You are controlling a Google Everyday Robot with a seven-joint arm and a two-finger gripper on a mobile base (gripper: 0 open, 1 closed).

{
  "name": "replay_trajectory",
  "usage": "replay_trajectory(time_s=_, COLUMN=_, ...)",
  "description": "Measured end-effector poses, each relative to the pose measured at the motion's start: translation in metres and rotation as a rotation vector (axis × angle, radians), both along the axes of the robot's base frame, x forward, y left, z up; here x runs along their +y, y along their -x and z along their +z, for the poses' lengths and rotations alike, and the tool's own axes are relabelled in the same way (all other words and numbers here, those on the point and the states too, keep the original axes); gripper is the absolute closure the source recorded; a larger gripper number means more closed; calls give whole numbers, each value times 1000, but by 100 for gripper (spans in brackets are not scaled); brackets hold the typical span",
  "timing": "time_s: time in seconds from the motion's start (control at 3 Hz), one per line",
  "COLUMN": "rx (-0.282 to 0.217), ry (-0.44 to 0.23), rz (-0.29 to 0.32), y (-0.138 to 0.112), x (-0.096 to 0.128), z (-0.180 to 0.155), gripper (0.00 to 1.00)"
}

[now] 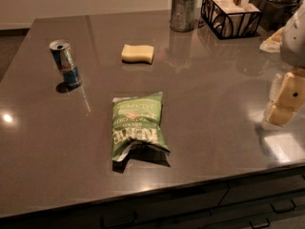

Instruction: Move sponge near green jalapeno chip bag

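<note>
The sponge (137,53), a small pale yellow block with wavy edges, lies on the dark countertop (205,104) toward the back, left of centre. The green jalapeno chip bag (136,124), crinkled with white lettering and a small red logo, lies flat in the middle of the counter, well in front of the sponge. My gripper (284,99), with cream fingers, hangs at the far right edge of the view above the counter, far from both the sponge and the bag. It holds nothing that I can see.
A silver-blue drink can (65,63) stands at the left. A metal cup (183,11) and a black wire basket (231,13) of packets stand at the back right. The counter's front edge runs along the bottom, with drawers below.
</note>
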State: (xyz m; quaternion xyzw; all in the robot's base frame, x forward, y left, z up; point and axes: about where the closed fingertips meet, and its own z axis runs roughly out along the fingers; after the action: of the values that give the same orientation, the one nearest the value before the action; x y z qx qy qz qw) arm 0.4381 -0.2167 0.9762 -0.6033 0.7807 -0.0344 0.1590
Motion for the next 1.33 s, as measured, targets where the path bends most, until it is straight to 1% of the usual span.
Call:
replay_trajectory(time_s=0.33, rx=-8, ry=-3, rz=-1, y=-6, x=4, z=5, gripper=0)
replay_trajectory(time_s=0.67, rx=-23, ry=-37, rz=19, y=-38, x=24, z=9, gripper=0)
replay_trajectory(time_s=1.0, rx=-36, ry=-85, rz=36, y=-89, x=53, z=8, gripper=0)
replay_trajectory(time_s=1.33, rx=-49, ry=-148, rz=37, y=-147, x=91, z=3, gripper=0)
